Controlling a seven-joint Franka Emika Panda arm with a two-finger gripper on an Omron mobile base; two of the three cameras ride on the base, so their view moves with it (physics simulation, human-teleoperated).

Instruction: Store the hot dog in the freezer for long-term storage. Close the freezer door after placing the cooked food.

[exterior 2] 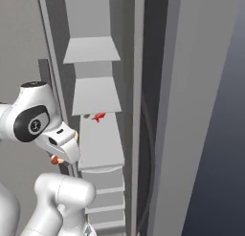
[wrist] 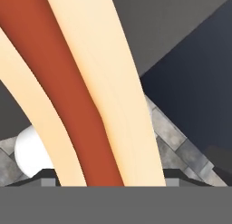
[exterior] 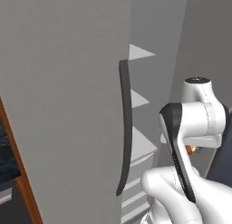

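The hot dog [wrist: 86,96] takes up most of the hand view, its tan bun and reddish-brown sausage running from the top left down to the bottom centre, so close to the camera that both ends are cut off. The gripper [exterior 2: 58,156] is clamped on it, the fingers showing as a grey band along the bottom edge of the hand view. In the right base view only a small tan and red tip of it pokes out under the hand, at lower left; in the left base view a speck of the same colours shows beside the arm at right centre.

The freezer [exterior 2: 98,139] stands open in the middle of the right base view, its pale shelves stacked upward. A small red thing [exterior 2: 98,117] lies on one shelf, too small to make out. The closed fridge door [exterior: 63,105] beside it covers the left of the left base view, with its long dark handle [exterior: 126,128] along the edge
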